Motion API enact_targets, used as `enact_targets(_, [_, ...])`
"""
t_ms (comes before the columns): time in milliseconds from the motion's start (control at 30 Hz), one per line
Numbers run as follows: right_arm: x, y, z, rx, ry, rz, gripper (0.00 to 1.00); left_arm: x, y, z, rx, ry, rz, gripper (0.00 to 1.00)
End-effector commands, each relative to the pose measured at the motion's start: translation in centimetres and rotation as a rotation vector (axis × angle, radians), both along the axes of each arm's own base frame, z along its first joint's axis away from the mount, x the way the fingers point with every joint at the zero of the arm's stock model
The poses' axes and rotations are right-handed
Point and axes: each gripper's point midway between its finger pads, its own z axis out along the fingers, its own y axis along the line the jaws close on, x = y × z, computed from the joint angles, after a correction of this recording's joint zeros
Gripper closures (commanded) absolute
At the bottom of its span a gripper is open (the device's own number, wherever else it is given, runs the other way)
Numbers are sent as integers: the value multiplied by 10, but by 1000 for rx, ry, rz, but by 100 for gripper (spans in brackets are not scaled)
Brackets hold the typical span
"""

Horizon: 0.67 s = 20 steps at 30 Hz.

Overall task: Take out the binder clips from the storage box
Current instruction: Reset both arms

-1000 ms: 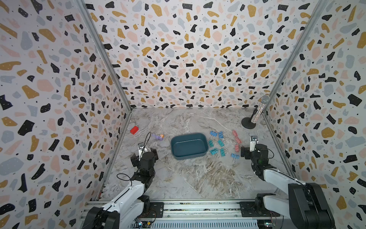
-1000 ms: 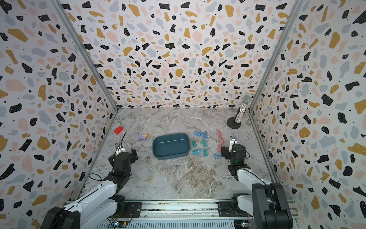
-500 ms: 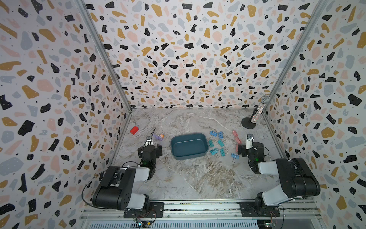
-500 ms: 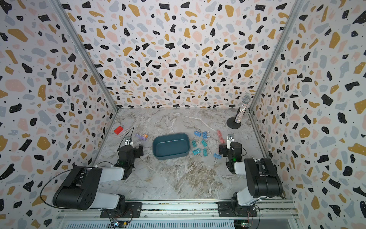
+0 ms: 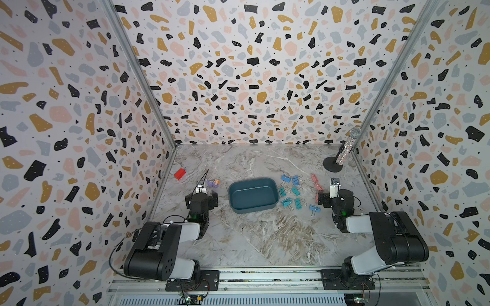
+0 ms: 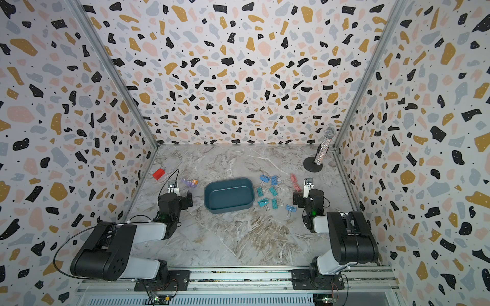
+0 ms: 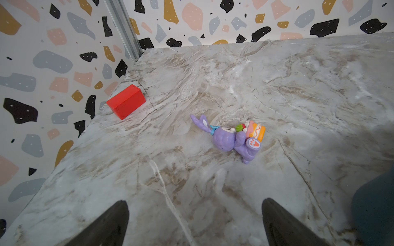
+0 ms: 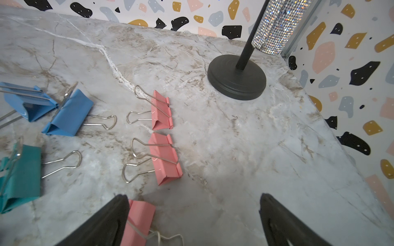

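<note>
Storage box (image 5: 252, 194) mid-table in both top views: dark teal, lidless, long side running across the table.

Binder clips (image 5: 295, 190) all lie on the marble outside the box. They are scattered on its right side, between it and the right gripper (image 8: 194, 195).
- Teal clips (image 5: 286, 202): loose cluster nearest the box.
- Blue clips (image 5: 285, 178): two beyond the teal ones toward the back wall, and one alone toward the front.
- Pink clips (image 8: 165, 158): farthest from the box, in a rough line running front to back. Right wrist view shows two end to end, just apart, with wire handles pointing toward the blue and teal ones. A third is partly hidden behind one finger (image 8: 106, 221) of the right gripper. Whether finger and clip touch cannot be told.

Right gripper: jaws spread wide, nothing held, low over the table beside the pink line.

Left gripper (image 7: 195, 201): jaws likewise wide apart and empty, bare marble in the gap. It sits on the box's left side, near it but apart.

Ahead of the left gripper lies a small purple toy (image 7: 230, 138) on its side, with an orange piece at one end. Red block (image 7: 126, 101) sits further off, close against the left wall.

Microphone on a round black stand (image 8: 236, 76) at the back right corner, sparkly handle, apart from the clips.
</note>
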Motion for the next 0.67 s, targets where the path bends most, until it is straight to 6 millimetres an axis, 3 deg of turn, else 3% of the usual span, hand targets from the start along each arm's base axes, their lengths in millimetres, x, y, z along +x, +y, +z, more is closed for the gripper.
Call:
enact_targets(0, [6, 0, 13, -3, -43, 4, 0, 10, -1, 19, 1, -61, -9, 0])
enact_targets(633, [6, 0, 14, -3, -46, 4, 0, 10, -2, 18, 1, -58, -11, 0])
